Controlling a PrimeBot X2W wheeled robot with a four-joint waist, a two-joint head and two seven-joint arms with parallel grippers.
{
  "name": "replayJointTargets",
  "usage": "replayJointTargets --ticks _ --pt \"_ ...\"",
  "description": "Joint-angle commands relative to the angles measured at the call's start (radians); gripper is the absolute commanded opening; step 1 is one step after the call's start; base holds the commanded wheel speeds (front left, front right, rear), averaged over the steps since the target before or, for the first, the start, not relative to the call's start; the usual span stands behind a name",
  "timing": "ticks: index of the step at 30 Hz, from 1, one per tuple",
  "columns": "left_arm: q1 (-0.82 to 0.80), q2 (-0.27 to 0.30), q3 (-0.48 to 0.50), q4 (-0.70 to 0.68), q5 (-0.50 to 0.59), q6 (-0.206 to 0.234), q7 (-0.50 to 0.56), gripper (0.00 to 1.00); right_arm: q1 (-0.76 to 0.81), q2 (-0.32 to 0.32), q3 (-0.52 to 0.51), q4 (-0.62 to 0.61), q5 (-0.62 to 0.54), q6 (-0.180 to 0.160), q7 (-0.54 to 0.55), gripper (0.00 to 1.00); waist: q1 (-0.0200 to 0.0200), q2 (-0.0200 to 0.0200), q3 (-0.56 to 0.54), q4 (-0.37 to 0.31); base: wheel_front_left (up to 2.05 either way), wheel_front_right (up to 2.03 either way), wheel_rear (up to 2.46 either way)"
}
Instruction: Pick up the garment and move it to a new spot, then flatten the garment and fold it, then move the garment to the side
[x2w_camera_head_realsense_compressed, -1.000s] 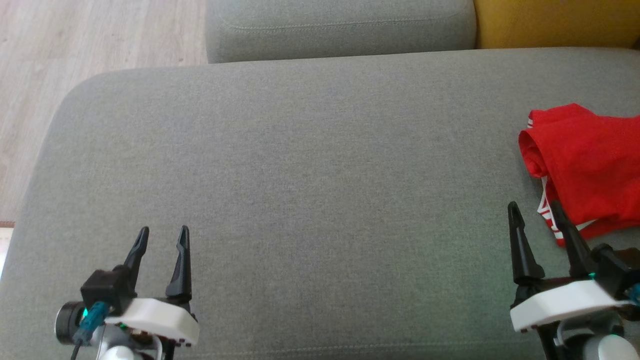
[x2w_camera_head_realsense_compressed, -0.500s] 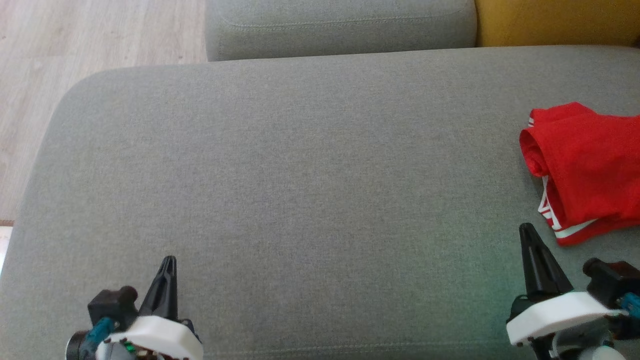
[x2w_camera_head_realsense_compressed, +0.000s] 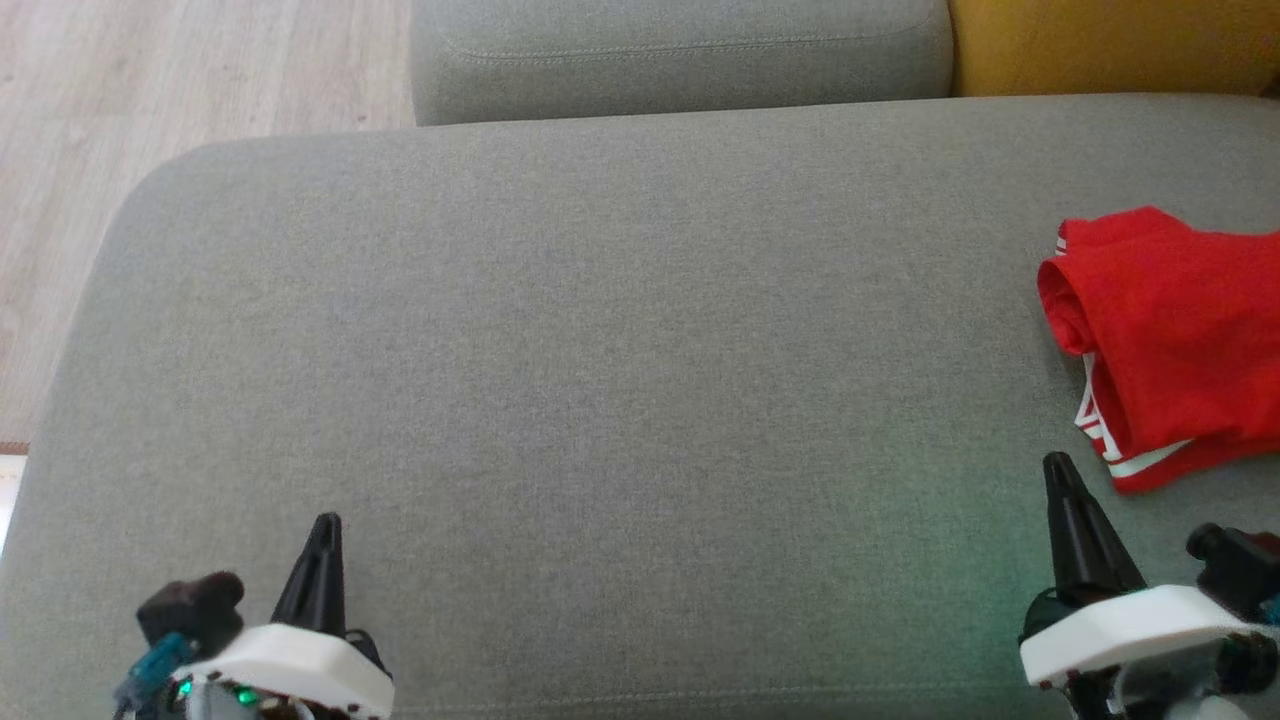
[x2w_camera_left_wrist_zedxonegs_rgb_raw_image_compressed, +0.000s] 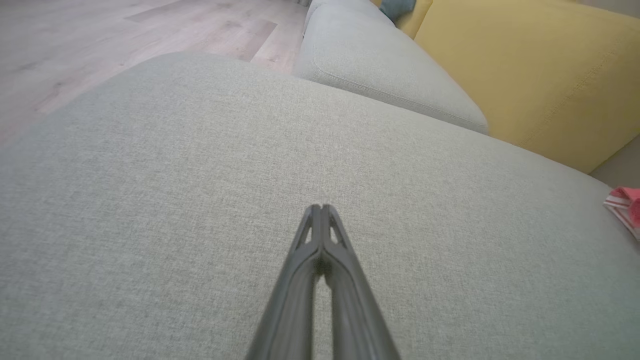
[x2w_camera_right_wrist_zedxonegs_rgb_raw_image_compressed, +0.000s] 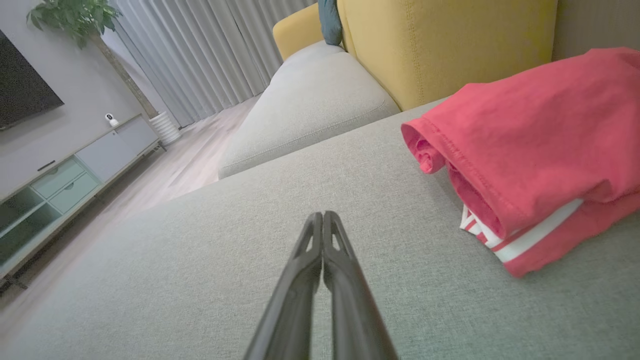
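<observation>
The garment (x2w_camera_head_realsense_compressed: 1170, 340) is red with white stripes and lies bunched at the right edge of the grey sofa seat (x2w_camera_head_realsense_compressed: 600, 350). In the right wrist view the garment (x2w_camera_right_wrist_zedxonegs_rgb_raw_image_compressed: 530, 155) sits to the upper right of my right gripper (x2w_camera_right_wrist_zedxonegs_rgb_raw_image_compressed: 323, 216), clear of the fingers. My right gripper (x2w_camera_head_realsense_compressed: 1057, 467) is shut and empty, just below and left of the cloth. My left gripper (x2w_camera_head_realsense_compressed: 326, 524) is shut and empty at the lower left, far from the garment. In the left wrist view its tips (x2w_camera_left_wrist_zedxonegs_rgb_raw_image_compressed: 320, 209) hover over bare cushion, and a sliver of the garment (x2w_camera_left_wrist_zedxonegs_rgb_raw_image_compressed: 625, 205) shows at the right edge.
A second grey cushion (x2w_camera_head_realsense_compressed: 680, 50) lies behind the seat, with a yellow backrest (x2w_camera_head_realsense_compressed: 1110, 45) to its right. Wooden floor (x2w_camera_head_realsense_compressed: 150, 100) lies past the seat's left edge. A TV cabinet (x2w_camera_right_wrist_zedxonegs_rgb_raw_image_compressed: 55, 190) and curtains (x2w_camera_right_wrist_zedxonegs_rgb_raw_image_compressed: 210, 50) stand across the room.
Both grippers have shut from open and have drawn back toward the bottom of the head view. The garment has not moved.
</observation>
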Motion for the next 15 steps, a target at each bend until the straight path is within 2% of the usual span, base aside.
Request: replayJointTargets --ticks 1,15 --pt "-0.052 0.004 0.02 -0.029 -0.025 -0.006 0.004 0.0 -0.048 -0.015 0.005 -0.025 0.029 0.001 -0.005 0.0 0.0 0.0 0.0 0.0 0.0 0.0 0.0" --pt "-0.069 -0.005 0.049 -0.025 -0.181 -0.023 0.04 0.0 -0.073 -0.021 0.004 0.009 0.196 0.001 -0.004 0.0 0.0 0.0 -0.004 0.0 0.0 0.0 0.0"
